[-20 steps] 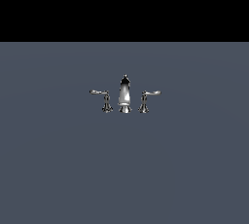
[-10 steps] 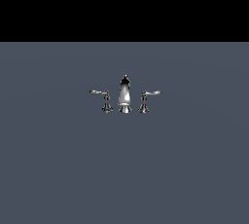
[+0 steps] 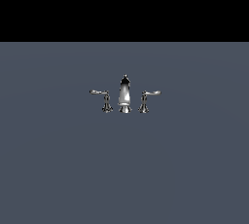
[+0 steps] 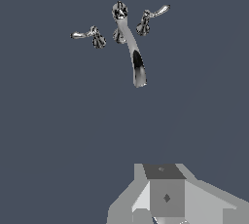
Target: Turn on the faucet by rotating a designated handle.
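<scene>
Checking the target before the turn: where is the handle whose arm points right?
In the exterior view, the handle stands just right of the spout.

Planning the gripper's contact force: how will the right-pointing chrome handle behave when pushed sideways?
The handle looks like polished chrome, so probably slippery. Its thin arm on a flared post suggests it stays stiff and pivots rather than tips. Being short, it likely offers little leverage.

The faucet (image 3: 125, 95) is a small chrome three-piece set standing upright on the grey bench (image 3: 124, 169), its tall tapered spout (image 3: 125, 94) dark at the tip. The handle (image 3: 146, 99), a short lever on a flared post, stands just beside the spout at the exterior view's right, its thin arm reaching rightwards.
</scene>
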